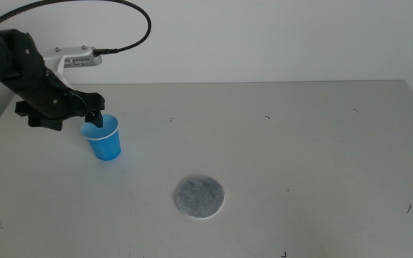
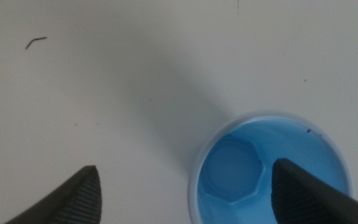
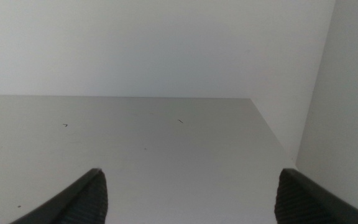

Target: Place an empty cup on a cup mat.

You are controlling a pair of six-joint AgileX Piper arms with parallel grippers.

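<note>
The blue cup [image 1: 105,140] stands upright at the left of the table, empty, with its blue inside showing [image 2: 253,171]. My left gripper [image 1: 93,117] is at the cup's back-left rim and is open [image 2: 184,167]. One jaw hangs over the cup's mouth and the other is outside its wall. The round grey speckled cup mat [image 1: 200,196] lies flat toward the table's front middle, well to the right of the cup and bare. My right gripper [image 3: 190,174] is open with nothing between its jaws and is out of the middle view.
The left arm's black cable loops above the table at the back left [image 1: 138,29]. A white wall stands behind the grey table [image 1: 300,143]. The right wrist view shows the table's far corner [image 3: 251,99].
</note>
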